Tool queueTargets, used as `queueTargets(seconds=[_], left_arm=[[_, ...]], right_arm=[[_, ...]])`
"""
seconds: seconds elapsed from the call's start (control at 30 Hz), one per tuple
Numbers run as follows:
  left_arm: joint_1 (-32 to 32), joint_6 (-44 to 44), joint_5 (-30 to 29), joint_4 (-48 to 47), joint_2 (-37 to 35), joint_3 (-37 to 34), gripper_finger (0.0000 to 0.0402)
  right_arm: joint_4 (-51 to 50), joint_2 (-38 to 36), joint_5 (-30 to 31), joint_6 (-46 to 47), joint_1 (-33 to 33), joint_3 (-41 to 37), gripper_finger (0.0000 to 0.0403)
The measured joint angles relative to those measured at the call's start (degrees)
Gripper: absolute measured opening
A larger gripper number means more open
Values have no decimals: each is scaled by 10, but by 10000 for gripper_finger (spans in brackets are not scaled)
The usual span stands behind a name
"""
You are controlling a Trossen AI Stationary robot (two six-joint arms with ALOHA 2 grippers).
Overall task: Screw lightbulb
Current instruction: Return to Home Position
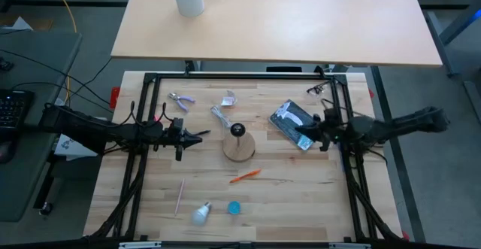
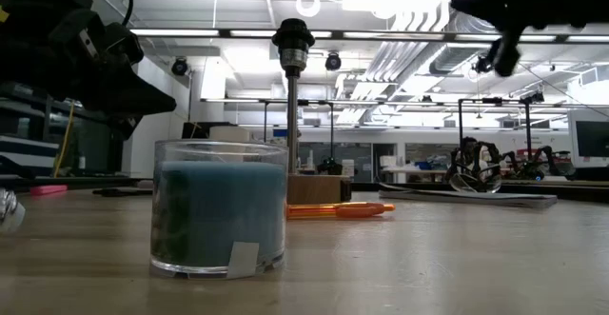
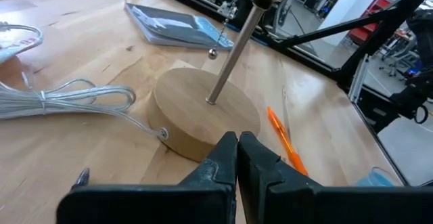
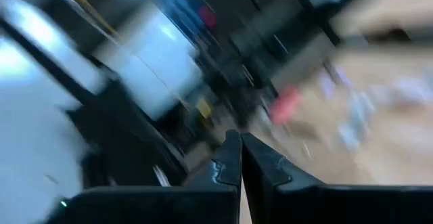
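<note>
Wooden worktop (image 1: pixel 301 196) carries the lamp (image 1: pixel 239 145) at its middle, its socket empty. The lightbulb (image 1: pixel 201 214) lies on its side near the front edge, close to a blue candle jar and well apart from both arms. Beside the lamp hangs the left gripper (image 1: pixel 201 135), fingers (image 3: pixel 223 156) pressed together on nothing. The right gripper (image 1: pixel 299 136), over a grey packet (image 1: pixel 289 117), is likewise closed and empty. Lying front-left of the lamp, the lightbulb looks nearer the left arm.
</note>
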Motion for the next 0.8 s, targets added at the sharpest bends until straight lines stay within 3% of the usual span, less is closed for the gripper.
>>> queueTargets(seconds=[0.07, 0.13, 0.2, 0.33, 0.5, 0.57, 0.67, 0.8], left_arm=[[0, 0, 0, 0, 0, 0, 0], [0, 0, 0, 0, 0, 0, 0], [0, 1, 0, 1, 0, 0, 0], [0, 1, 0, -4, 0, 0, 0], [0, 1, 0, -5, 0, 0, 0], [0, 1, 0, -4, 0, 0, 0], [0, 1, 0, -5, 0, 0, 0], [0, 0, 0, -5, 0, 0, 0]], right_arm=[[177, 2, -50, -50, -42, -78, 0], [291, 1, -98, -73, -87, -138, 0], [287, -4, -148, -96, -135, -144, 0], [250, -6, -349, -175, -225, -118, 0], [186, -6, -535, -179, -310, -116, 0], [148, -6, -562, -188, -326, -116, 0], [83, -6, -549, -252, -333, -116, 0], [-6, -5, -421, -312, -322, -116, 0]])
